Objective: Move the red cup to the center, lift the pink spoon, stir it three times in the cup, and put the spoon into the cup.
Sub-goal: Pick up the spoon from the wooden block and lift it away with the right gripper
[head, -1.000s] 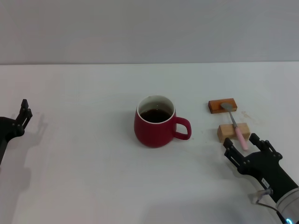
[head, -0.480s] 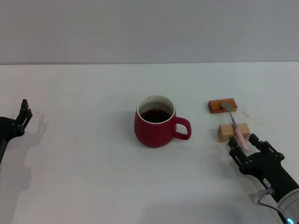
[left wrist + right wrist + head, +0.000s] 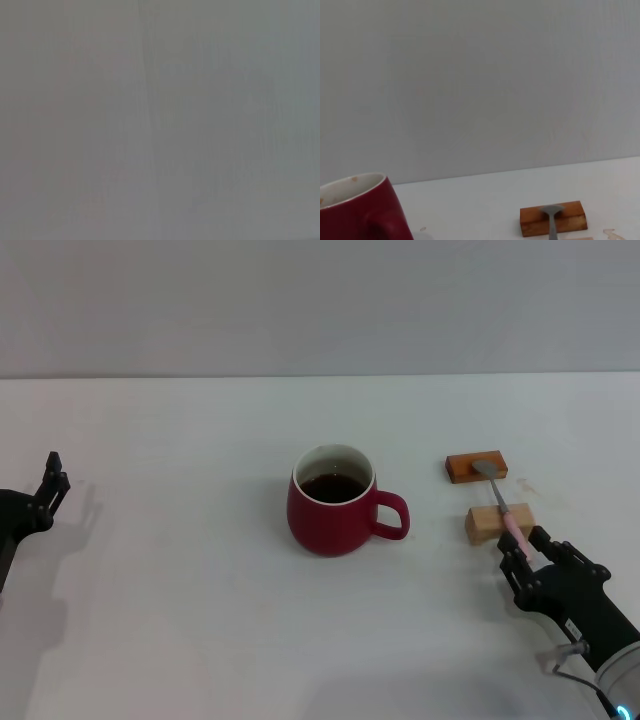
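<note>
Text: we found none that we could read.
Labels or brands: we saw none on the red cup (image 3: pixel 333 502), the pink spoon (image 3: pixel 505 508) or the surface (image 3: pixel 200 620).
Numbers and signs: none.

The right gripper (image 3: pixel 532 546) has been closing around the pink spoon (image 3: pixel 507 514) handle's end.

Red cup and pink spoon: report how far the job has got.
Done: the red cup stands mid-table. In hand: the right gripper is at the handle end of the pink spoon, which lies across two wooden blocks; no lift yet. Left: grasp, lift, three stirs, drop it in. The left gripper is parked at the table's left edge.
</note>
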